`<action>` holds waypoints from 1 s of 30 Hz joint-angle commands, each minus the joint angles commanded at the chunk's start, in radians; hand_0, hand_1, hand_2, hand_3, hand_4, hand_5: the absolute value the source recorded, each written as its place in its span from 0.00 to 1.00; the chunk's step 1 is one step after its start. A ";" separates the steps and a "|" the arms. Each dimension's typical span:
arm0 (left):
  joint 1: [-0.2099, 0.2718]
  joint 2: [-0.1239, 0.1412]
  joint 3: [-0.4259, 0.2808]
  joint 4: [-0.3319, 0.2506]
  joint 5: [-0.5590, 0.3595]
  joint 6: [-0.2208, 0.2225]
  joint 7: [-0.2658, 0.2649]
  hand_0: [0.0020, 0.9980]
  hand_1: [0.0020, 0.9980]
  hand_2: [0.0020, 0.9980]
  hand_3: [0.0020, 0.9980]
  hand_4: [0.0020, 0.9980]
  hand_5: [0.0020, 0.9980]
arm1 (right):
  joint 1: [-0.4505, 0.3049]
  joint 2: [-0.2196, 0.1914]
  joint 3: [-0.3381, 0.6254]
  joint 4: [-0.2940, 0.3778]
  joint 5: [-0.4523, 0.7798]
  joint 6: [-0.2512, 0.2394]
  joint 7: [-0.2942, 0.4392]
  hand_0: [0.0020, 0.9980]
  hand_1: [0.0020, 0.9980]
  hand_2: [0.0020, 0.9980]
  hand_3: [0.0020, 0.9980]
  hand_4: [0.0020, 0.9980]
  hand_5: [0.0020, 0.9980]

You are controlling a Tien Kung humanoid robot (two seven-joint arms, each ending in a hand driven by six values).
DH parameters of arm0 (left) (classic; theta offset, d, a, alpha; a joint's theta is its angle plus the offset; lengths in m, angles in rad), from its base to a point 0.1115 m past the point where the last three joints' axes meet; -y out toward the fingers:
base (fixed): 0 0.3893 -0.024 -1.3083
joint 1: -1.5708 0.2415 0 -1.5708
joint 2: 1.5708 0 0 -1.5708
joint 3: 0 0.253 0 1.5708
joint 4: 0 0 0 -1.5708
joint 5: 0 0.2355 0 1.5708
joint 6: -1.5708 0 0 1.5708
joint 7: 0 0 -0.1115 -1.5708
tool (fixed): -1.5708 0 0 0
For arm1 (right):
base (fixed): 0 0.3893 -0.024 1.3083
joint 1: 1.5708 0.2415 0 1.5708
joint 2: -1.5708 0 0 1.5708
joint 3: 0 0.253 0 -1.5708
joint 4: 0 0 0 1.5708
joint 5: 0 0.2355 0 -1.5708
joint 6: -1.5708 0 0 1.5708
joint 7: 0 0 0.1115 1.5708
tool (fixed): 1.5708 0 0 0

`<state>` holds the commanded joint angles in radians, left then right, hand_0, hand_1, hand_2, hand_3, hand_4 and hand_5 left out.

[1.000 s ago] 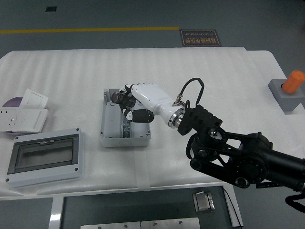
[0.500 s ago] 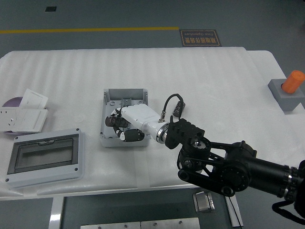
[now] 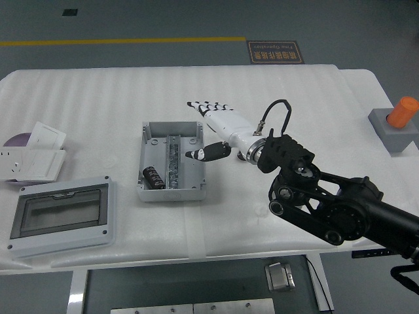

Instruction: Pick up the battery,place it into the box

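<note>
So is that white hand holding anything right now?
No, nothing. The right hand is open beside the box, and the battery lies inside it.

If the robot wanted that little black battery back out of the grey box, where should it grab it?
Probably from straight above, pinching its rounded sides. The battery lies on its side in the box, between the left wall and the centre rail, so sideways access looks blocked. The right hand hovers open beside the box.

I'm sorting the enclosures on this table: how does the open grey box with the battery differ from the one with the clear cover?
The grey box is open-topped and holds the battery; the covered enclosure is closed, wider and flatter, nearer the table's front edge. Both are grey and rectangular.
</note>
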<state>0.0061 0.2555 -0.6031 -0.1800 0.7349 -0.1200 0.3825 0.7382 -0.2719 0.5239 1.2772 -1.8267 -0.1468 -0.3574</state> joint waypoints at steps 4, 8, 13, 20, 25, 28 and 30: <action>-0.001 0.000 0.003 0.000 -0.004 0.001 -0.001 0.67 0.69 0.57 0.59 0.63 0.48 | -0.002 -0.042 -0.005 -0.068 0.017 0.024 -0.021 1.00 1.00 0.98 1.00 0.93 0.43; -0.001 0.000 0.004 0.000 -0.005 0.001 -0.001 0.67 0.69 0.57 0.59 0.63 0.48 | -0.012 -0.044 -0.022 -0.131 0.037 0.039 -0.025 1.00 1.00 0.98 1.00 0.93 0.43; -0.003 0.001 0.005 0.000 -0.006 0.000 -0.002 0.67 0.69 0.57 0.59 0.63 0.47 | -0.008 -0.017 -0.064 -0.198 0.064 0.045 -0.021 1.00 0.96 0.95 1.00 0.95 0.46; -0.006 0.002 0.008 0.000 -0.005 0.001 -0.005 0.67 0.69 0.56 0.59 0.62 0.47 | 0.007 0.010 -0.105 -0.265 0.094 0.022 -0.005 0.98 0.92 0.93 1.00 0.95 0.48; -0.005 0.002 0.002 0.000 0.001 0.002 -0.002 0.67 0.69 0.56 0.59 0.61 0.47 | 0.012 0.012 -0.119 -0.292 0.112 -0.010 0.004 0.98 0.91 0.92 1.00 0.95 0.49; -0.005 0.002 0.004 0.000 0.000 0.002 -0.003 0.67 0.69 0.56 0.59 0.60 0.45 | 0.014 0.015 -0.125 -0.305 0.120 -0.025 0.010 0.92 0.85 0.85 0.95 0.92 0.49; -0.006 0.002 0.006 0.000 -0.001 0.002 -0.004 0.67 0.69 0.56 0.59 0.60 0.45 | 0.014 0.018 -0.129 -0.314 0.129 -0.034 0.015 0.92 0.85 0.85 0.95 0.92 0.49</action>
<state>-0.0003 0.2573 -0.5973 -0.1800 0.7337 -0.1180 0.3786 0.7524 -0.2544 0.3944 0.9634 -1.6976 -0.1807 -0.3424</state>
